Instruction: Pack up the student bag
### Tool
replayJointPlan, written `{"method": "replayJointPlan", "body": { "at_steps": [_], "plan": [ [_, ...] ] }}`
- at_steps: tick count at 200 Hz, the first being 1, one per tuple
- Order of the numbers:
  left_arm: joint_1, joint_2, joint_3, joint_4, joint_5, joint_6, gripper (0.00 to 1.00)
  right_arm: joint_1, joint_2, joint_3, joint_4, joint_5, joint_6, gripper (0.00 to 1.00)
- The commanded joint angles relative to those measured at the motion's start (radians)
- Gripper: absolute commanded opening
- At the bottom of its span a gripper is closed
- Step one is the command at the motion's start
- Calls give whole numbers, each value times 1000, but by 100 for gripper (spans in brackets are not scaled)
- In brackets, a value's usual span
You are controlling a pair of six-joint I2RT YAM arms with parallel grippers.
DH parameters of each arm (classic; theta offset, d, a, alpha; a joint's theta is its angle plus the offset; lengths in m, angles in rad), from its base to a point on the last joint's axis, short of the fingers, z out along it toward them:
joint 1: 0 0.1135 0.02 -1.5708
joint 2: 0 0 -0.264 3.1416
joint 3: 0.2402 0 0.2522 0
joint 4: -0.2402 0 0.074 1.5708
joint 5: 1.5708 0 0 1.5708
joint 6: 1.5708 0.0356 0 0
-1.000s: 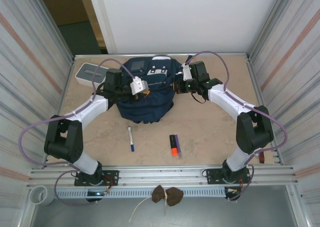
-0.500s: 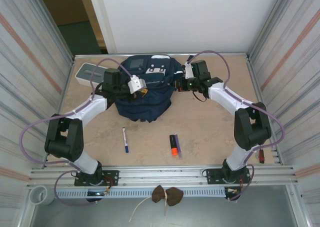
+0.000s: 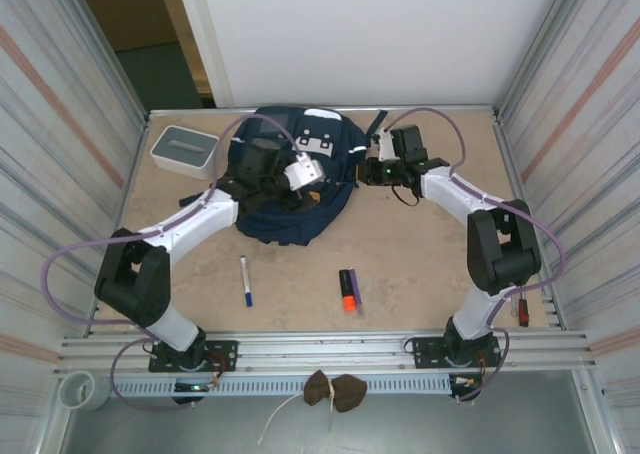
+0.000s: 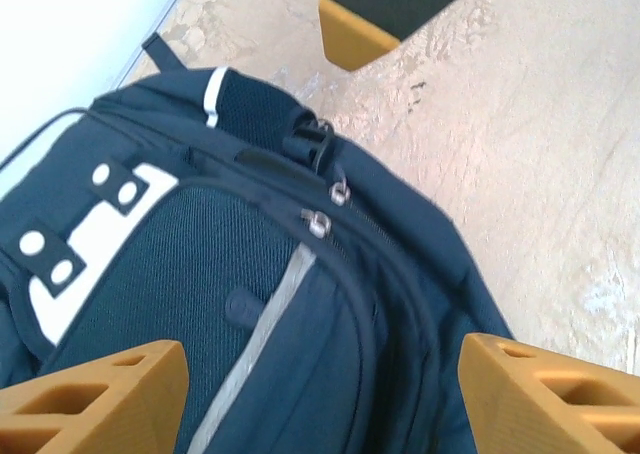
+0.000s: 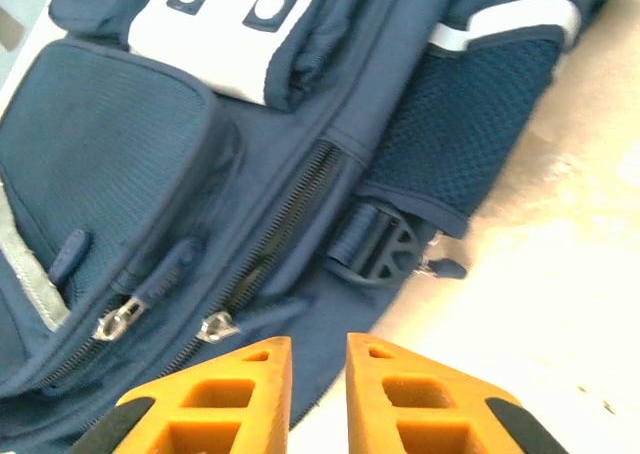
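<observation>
Arm hardware, as I see it
Left arm, right arm: black joints, white links, purple cables, orange fingers.

The overhead camera looks down on the whole surface; both wrist cameras look closely at the backpack, which the overhead view shares.

Beige mottled tabletop, ribbed metal side walls, white back panel, aluminium rail along near edge

Backpack: navy blue, white patches, grey stripe, silver zip pulls.
Box: white, grey top.
Pen: white, blue cap.
Highlighter: orange and black.
Table: mottled beige.
Left claw, right claw: amber fingers.
</observation>
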Motion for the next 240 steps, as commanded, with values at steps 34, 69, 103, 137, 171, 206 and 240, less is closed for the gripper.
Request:
{"method": "replayJointPlan", "body": {
  "at_steps": [34,69,103,137,171,206,240],
  "plan": [
    [-78,172,166,-173,-215,-12,72,-45,-82,-78,14,25,2,36],
    [-85,199,187,-210,-208,-9,75,-57,-93,-91,15,21,-12,41],
    [-78,226,198,-216,-215,0,68,-57,-83,-96,28,-2,-13,43],
    [-12,194,193,-185,-57,13,20,-54,-102,-107,53,-55,-85,46],
    [66,95,113,-72,226,97,0,-35,-123,-113,83,-115,-257,49],
    [149,0,14,38,452,189,0,6,-85,-68,56,-174,-423,50],
    [203,-6,-4,84,572,200,0,44,-13,29,1,-299,-502,51]
  ]
}}
